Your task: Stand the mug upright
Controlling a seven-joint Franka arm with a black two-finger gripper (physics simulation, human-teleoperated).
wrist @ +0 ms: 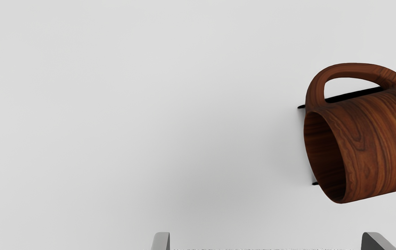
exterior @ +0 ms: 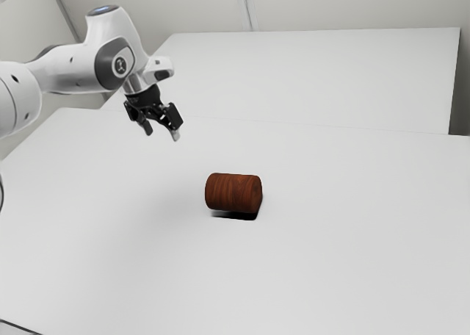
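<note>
Reddish-brown wood grain marks out the mug [exterior: 233, 192] for me in the exterior view, where it lies on its side on the white table [exterior: 308, 283], its body stretched across the view from left to right. A dark shadow [exterior: 239, 217] sits along its underside. My arm [exterior: 73, 78] comes in from the exterior view's left, white with grey joint covers, and ends in the black gripper [exterior: 162, 134]. I have that hand up in the air, above the tabletop and over toward the exterior view's left of the mug, well apart from it, with the fingers angled downward and spread. Beyond the table I see another broad white surface [exterior: 316, 78]; what it belongs to, I cannot tell.

On the wrist view, I can see both fingers [wrist: 161, 242] standing wide apart, so my hand is open and unloaded. The mug lies ahead of one finger rather than centred between the two, and part of its body runs out of frame. Its round mouth [wrist: 324, 156] is tipped sideways, giving me a look at the dark, grained inside. The curved handle [wrist: 352, 68] sticks out from the side of the body farther from my fingers, with black shadow showing through its loop.
</note>
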